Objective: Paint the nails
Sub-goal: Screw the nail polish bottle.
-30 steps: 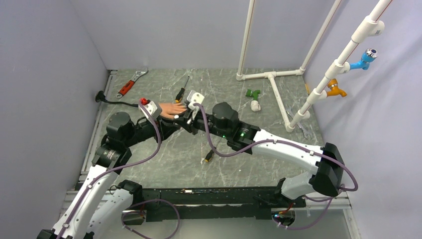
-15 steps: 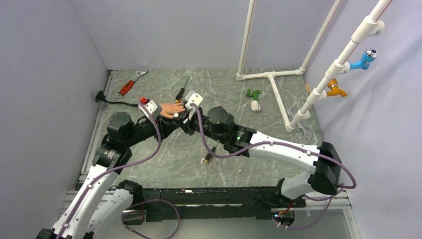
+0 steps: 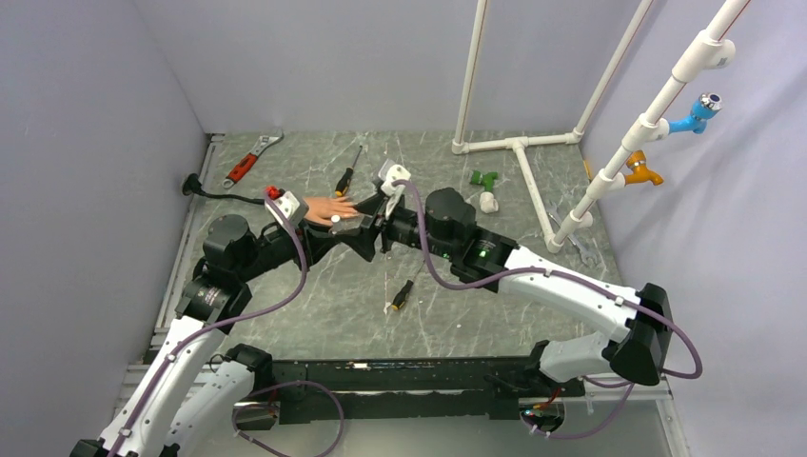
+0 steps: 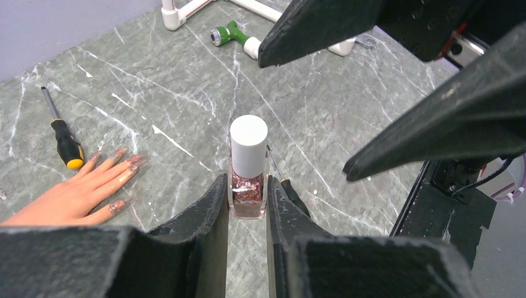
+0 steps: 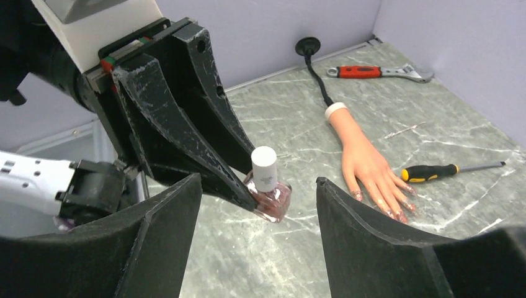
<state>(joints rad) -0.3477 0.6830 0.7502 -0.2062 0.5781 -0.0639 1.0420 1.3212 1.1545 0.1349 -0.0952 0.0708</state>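
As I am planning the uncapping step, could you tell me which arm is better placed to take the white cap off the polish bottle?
Right. The left gripper is shut on the nail polish bottle, holding it; the right gripper is open and pointed at its white cap.

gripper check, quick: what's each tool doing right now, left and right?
Left tool: shut on the polish bottle.
Right tool: open, holding nothing.
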